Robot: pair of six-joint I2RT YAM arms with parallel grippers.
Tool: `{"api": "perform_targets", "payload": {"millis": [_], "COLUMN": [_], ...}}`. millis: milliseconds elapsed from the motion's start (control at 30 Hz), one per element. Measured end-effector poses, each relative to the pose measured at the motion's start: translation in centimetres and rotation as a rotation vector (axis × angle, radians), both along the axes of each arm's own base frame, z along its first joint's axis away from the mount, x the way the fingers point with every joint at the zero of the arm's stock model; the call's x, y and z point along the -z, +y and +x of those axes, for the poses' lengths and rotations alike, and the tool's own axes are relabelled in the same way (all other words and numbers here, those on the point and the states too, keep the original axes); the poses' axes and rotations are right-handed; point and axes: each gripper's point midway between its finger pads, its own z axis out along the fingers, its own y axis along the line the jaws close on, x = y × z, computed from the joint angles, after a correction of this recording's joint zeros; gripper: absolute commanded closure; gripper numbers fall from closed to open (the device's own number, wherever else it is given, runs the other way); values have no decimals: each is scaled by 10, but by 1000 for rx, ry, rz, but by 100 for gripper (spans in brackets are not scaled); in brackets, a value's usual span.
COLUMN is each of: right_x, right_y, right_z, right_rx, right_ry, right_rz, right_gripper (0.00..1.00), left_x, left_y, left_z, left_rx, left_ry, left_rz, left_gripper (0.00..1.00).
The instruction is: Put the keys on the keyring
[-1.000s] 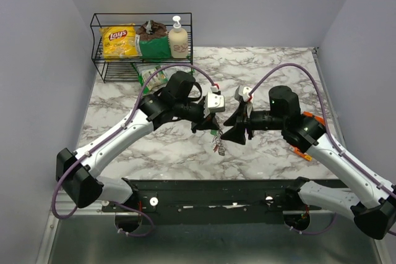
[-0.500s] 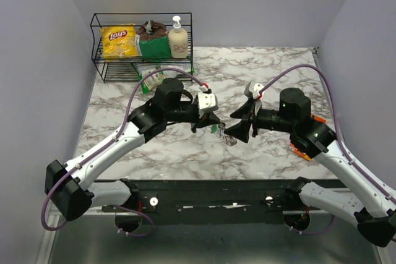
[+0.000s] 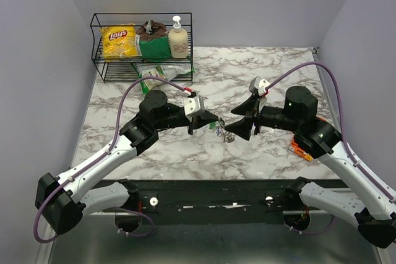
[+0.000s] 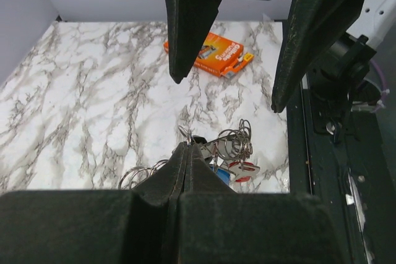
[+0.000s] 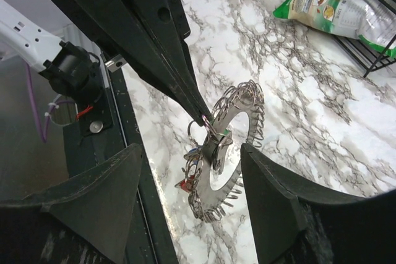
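My left gripper (image 3: 212, 126) is shut on a small wire ring of the keyring bundle (image 3: 223, 133) and holds it above the marble table (image 3: 185, 153). In the right wrist view the bundle (image 5: 230, 143) is a notched metal disc hung with several small rings. The keys (image 5: 193, 174) dangle from it, with red, blue and green heads. They also show in the left wrist view (image 4: 238, 168), just past my shut left gripper (image 4: 185, 148). My right gripper (image 3: 239, 129) is open and empty, its fingers (image 5: 99, 196) either side of the bundle without touching it.
A flat orange packet (image 3: 302, 149) lies on the table at the right, also in the left wrist view (image 4: 209, 54). A wire rack (image 3: 141, 42) at the back left holds a chips bag, a green pack and a soap bottle. A green-white bag (image 3: 153, 77) lies on its bottom shelf.
My left gripper has risen a little, still holding the bundle. My right gripper has also risen a little and stays open around it.
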Motion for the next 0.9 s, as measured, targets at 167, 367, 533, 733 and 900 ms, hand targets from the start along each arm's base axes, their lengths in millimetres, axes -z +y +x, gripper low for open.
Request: {"api": "perform_targets", "payload": {"millis": [167, 367, 533, 733, 900], "right_x": [-1, -7, -13, -19, -39], "right_y": [0, 2, 4, 11, 19], "right_z": [0, 2, 4, 9, 9], "right_rx": [0, -7, -21, -54, -106], "right_ry": [0, -19, -18, -4, -25], "right_rz": [4, 26, 53, 82, 119], "right_gripper": [27, 27, 31, 40, 41], "left_x": [-5, -18, -44, -67, -68], "left_y": [5, 18, 38, 49, 47], "left_z": [4, 5, 3, -11, -26], "left_rx": [-24, -11, 16, 98, 182], "left_ry": [12, 33, 13, -21, -24], "left_rz": [-89, -252, -404, -495, -480], "left_gripper": [100, 100, 100, 100, 100]}}
